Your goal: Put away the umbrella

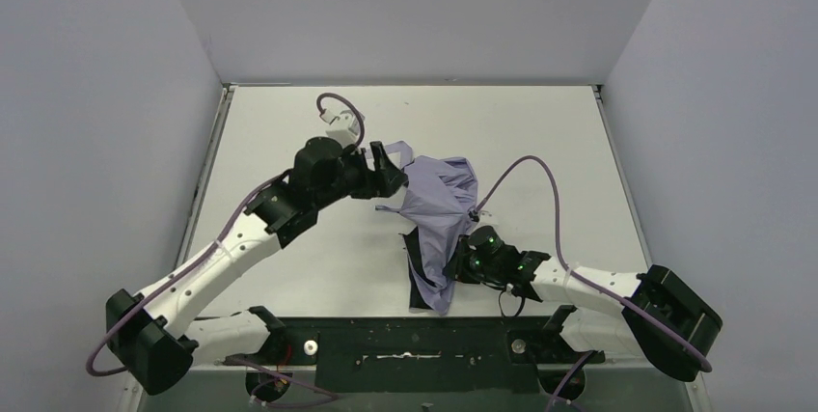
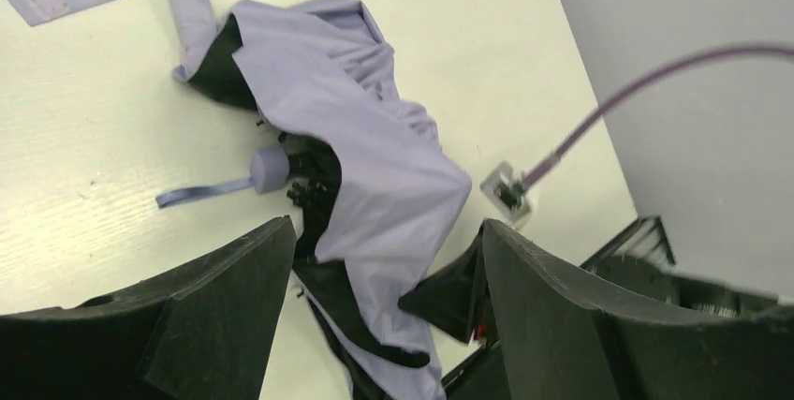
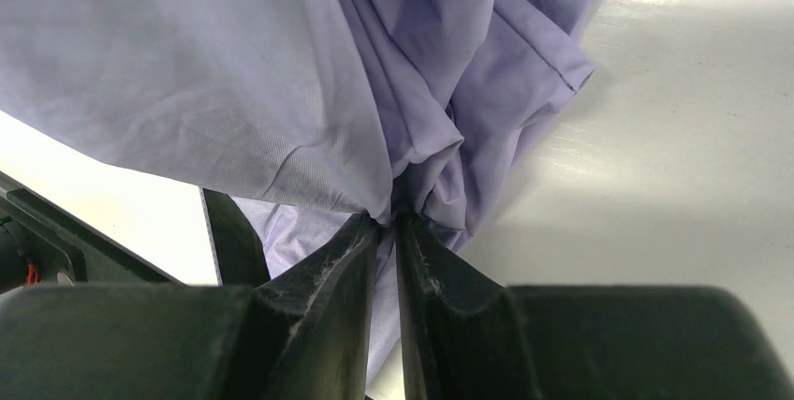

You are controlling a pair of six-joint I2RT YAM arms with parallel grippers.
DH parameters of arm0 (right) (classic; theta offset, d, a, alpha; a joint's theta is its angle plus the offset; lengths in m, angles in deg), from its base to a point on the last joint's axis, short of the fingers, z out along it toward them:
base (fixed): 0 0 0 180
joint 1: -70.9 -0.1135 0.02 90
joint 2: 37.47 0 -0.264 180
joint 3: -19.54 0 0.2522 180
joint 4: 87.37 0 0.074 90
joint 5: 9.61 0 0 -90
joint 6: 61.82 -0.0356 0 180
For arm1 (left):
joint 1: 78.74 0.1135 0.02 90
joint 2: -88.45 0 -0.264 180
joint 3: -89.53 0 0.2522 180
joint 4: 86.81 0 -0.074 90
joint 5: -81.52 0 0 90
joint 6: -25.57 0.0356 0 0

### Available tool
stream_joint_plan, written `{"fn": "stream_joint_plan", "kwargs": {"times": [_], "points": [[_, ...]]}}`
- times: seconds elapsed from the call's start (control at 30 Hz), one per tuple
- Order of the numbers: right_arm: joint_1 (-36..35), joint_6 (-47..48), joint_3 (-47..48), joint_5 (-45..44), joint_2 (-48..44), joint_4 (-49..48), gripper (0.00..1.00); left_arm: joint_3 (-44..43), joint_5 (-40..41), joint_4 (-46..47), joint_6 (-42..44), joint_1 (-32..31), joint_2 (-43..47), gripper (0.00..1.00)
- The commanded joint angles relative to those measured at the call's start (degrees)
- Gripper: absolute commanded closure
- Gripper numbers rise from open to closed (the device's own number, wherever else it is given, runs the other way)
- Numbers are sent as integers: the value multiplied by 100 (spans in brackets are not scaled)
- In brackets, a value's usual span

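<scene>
White table [image 1: 328, 267], grey walls [image 1: 96, 94] all round. Nearest the bases, the right gripper [image 3: 386, 222] is pinched tight on a fold of the umbrella [image 1: 439, 205], which lies half-collapsed mid-table. Further out, the left gripper [image 1: 394, 180] hangs near its handle [image 2: 272, 169], fingers wide apart. That pinch is only thin fabric, so any tug probably slips free or drags it.

umbrella [image 1: 439, 202] on table [image 1: 540, 132], between left gripper [image 1: 389, 180] and right gripper [image 1: 455, 265]

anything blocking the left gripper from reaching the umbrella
Nothing visible: the pale lavender folding umbrella lies on the white table directly ahead of the left gripper, fingers open. The right gripper pinches its fabric.
</scene>
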Motion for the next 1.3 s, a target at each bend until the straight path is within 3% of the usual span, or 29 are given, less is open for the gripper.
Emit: {"fn": "stream_joint_plan", "kwargs": {"times": [0.0,0.17,0.33,0.8,0.93,1.03,1.27], "points": [[-41,72,-99,-460,57,371,83,-897,-155,-406,-680,352,-876,29],[-72,81,-51,-460,46,427,83,-1278,-279,-305,-1123,386,-1691,26],[-90,88,-41,-460,27,452,83,-1753,-319,-870,-1300,402,-2391,22],[-143,35,24,-627,-26,515,82,-2889,-1624,-833,-1389,421,-4296,21],[-156,44,50,-627,-27,538,82,-3062,-1991,-655,-1340,483,-4520,37],[-156,29,30,-631,-61,556,82,-3282,-2339,-515,-1184,570,-4586,58],[-167,-26,-92,-688,-253,590,82,-3357,-2748,-21,-993,706,-4278,85]]}}
